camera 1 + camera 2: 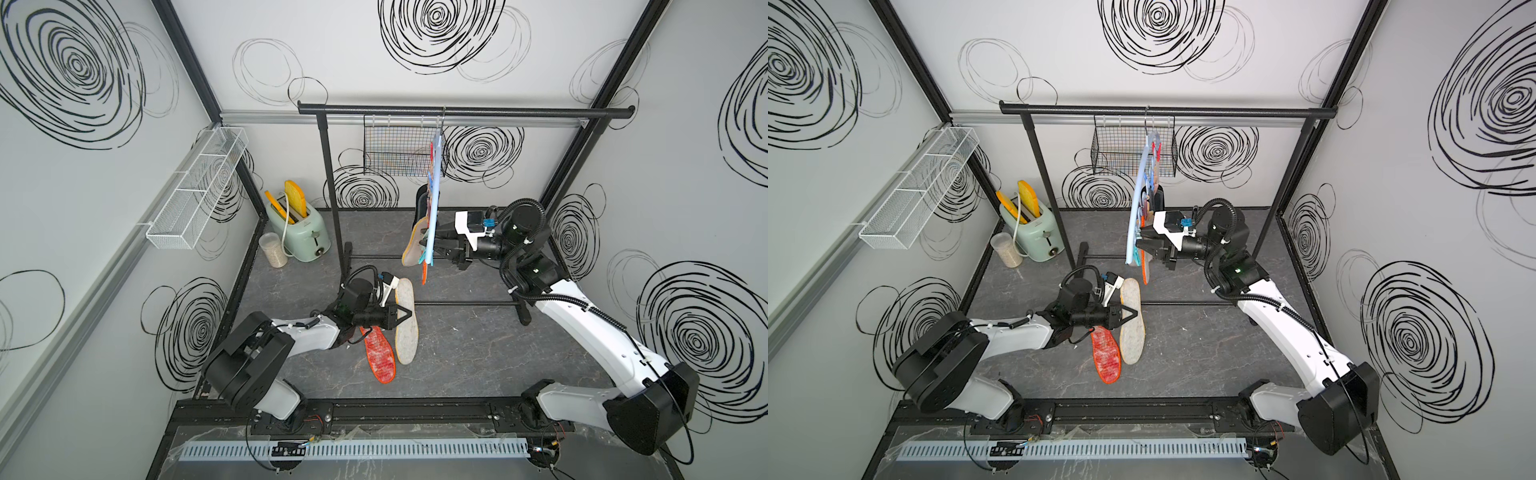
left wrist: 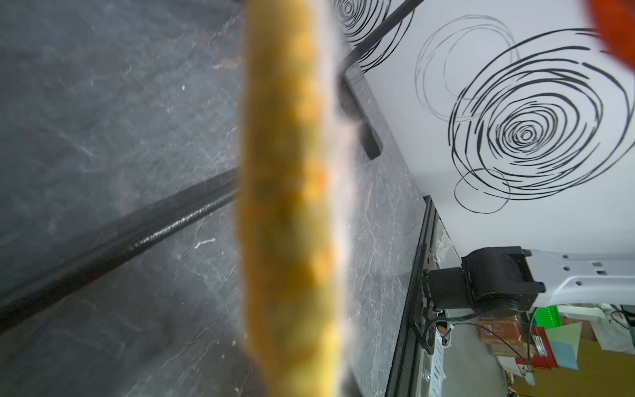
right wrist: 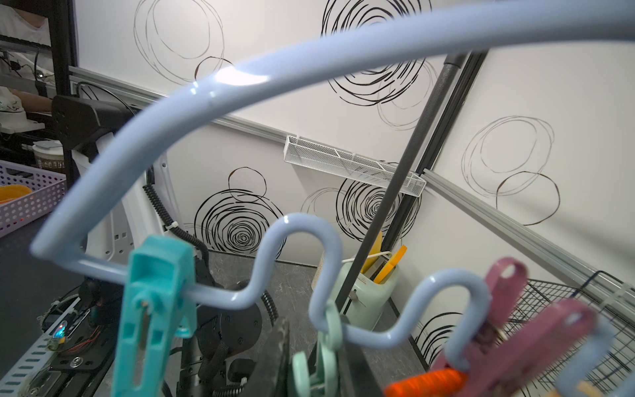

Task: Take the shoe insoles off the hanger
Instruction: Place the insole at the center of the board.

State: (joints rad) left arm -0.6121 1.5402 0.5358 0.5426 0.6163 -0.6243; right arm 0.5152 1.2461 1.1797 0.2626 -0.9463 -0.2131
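Near the table's [image 1: 478, 353] front edge, left of centre, we see one red-orange mesh insole [image 1: 380, 359] lying flat. Beside it the left gripper [image 1: 409, 312] is clenched on one off-white felt insole [image 1: 405, 345]. Toward the back edge, one hanger [image 1: 433, 216] dangles edge-on from the garment rail [image 1: 519, 111]; the right gripper [image 1: 1144, 241] is clamped, seemingly on one mint-green peg [image 3: 323, 343]. Hanging insoles [image 1: 411, 245] overlap there; we cannot count them.
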